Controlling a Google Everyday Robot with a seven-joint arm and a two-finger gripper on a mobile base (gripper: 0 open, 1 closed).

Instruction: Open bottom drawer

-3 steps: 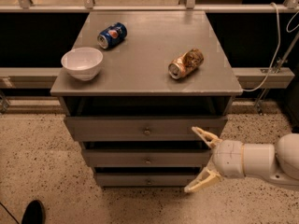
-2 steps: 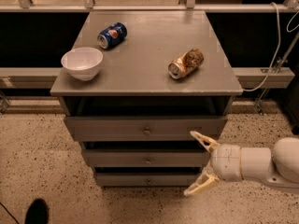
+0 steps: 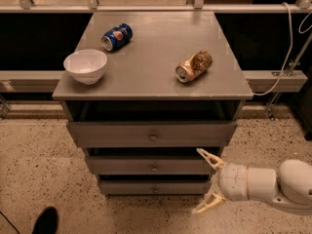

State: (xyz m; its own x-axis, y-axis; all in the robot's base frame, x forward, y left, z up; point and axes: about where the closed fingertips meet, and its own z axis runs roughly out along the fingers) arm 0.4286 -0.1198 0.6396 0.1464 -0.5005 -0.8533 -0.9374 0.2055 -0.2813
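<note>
The grey cabinet has three drawer fronts stacked below its top. Lowest and narrowest is the bottom drawer (image 3: 146,187), shut, with a small round knob (image 3: 155,189) at its centre. My gripper (image 3: 206,180) comes in from the lower right on a white arm. It is open, with the upper fingertip in front of the middle drawer's right end and the lower one beside the bottom drawer's right corner. It sits to the right of the knob, apart from it, and holds nothing.
On the cabinet top (image 3: 151,72) lie a white bowl (image 3: 86,66), a blue can (image 3: 116,36) and a crushed gold can (image 3: 194,66), both cans on their sides. A white cable (image 3: 285,57) hangs at the right. A dark shoe (image 3: 45,221) is on the speckled floor at lower left.
The gripper has shifted slightly left and down toward the right end of the lower drawers, fingers still spread. The drawers have not moved.
</note>
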